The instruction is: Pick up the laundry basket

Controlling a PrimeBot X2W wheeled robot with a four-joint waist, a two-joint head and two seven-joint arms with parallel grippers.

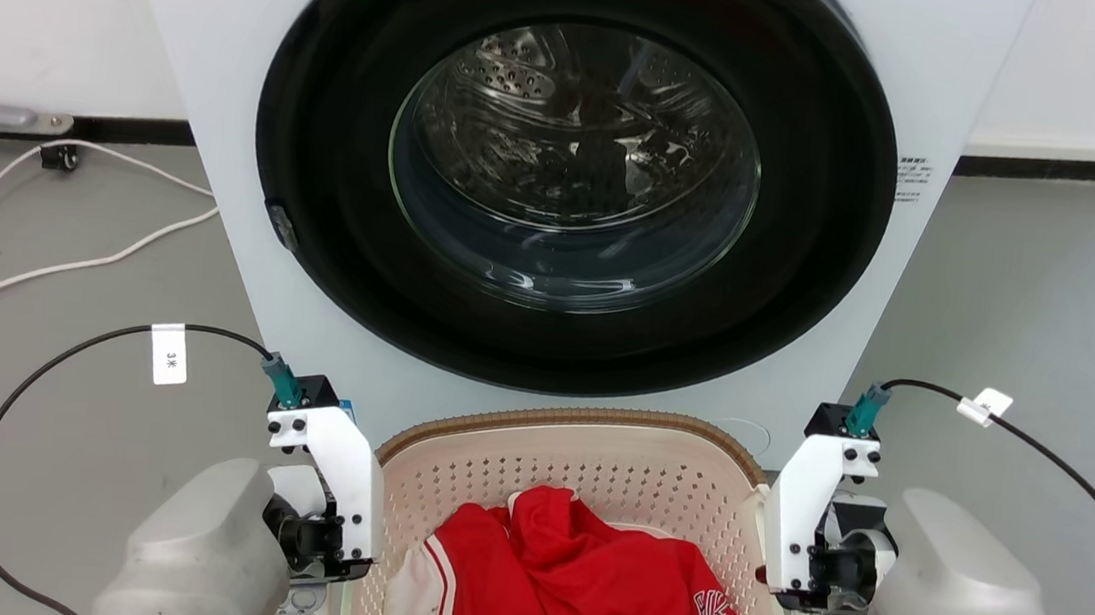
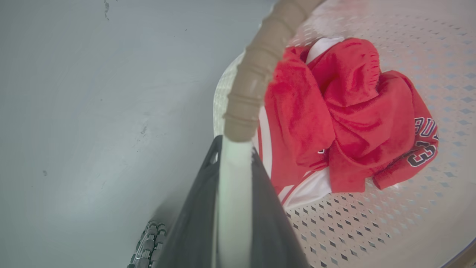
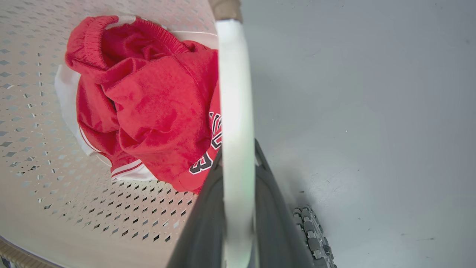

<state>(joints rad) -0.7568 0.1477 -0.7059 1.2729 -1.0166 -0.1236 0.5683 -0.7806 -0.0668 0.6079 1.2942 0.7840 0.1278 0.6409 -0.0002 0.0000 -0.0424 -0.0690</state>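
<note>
Near half of the basket (image 1: 572, 471) cut off at the head view's bottom edge, lower part of the red jersey (image 1: 581, 582) in it too. Jersey lettering partly folded away. Behind the basket, washer (image 1: 214, 115) top cropped, side label (image 1: 913, 177) too small to read. Basket handles (image 2: 234, 208) blur white between left gripper (image 2: 235, 144) and right gripper (image 3: 238, 149) fingers.

One washer (image 1: 229, 66), one laundry basket (image 1: 577, 417), one red clothing heap (image 1: 582, 572), two grippers: left gripper (image 2: 235, 149), right gripper (image 3: 238, 152).
</note>
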